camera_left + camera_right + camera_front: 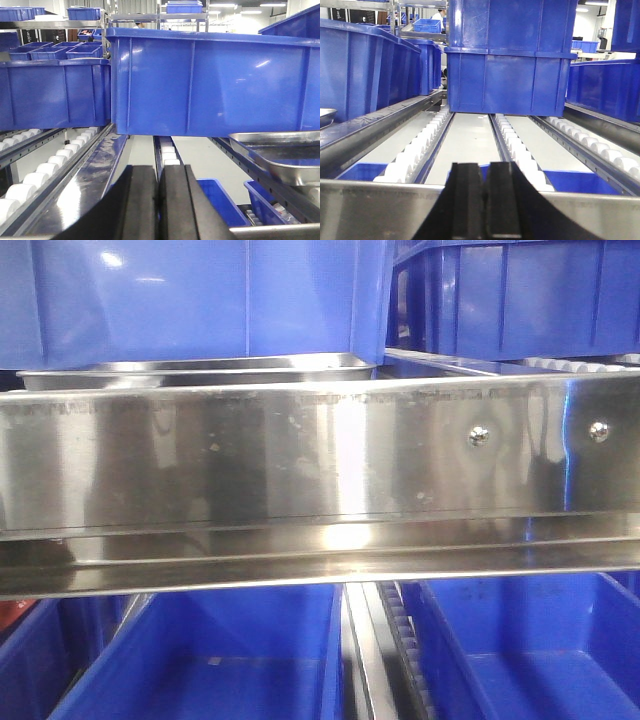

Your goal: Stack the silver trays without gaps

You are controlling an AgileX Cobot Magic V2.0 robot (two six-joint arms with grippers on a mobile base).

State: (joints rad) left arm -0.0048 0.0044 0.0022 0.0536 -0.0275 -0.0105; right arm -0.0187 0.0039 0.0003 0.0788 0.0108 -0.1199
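silver trays (200, 367): one showing above the rail in the front view, one showing in the left wrist view (285, 155); cannot tell if it is the same tray
steel rail (300, 450): one running across the front view
screws (479, 436): two sitting near the rail's right end
blue bins (190, 300): front view showing at least two above the rail, three below
roller rows (420, 150): three running through the right wrist view
grippers: two showing, left gripper (159, 172) and right gripper (485, 167)

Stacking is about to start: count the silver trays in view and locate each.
1: a silver tray behind the steel rail, upper left in the front view; the left wrist view shows it at right. Others may be hidden behind rail or blue bins.
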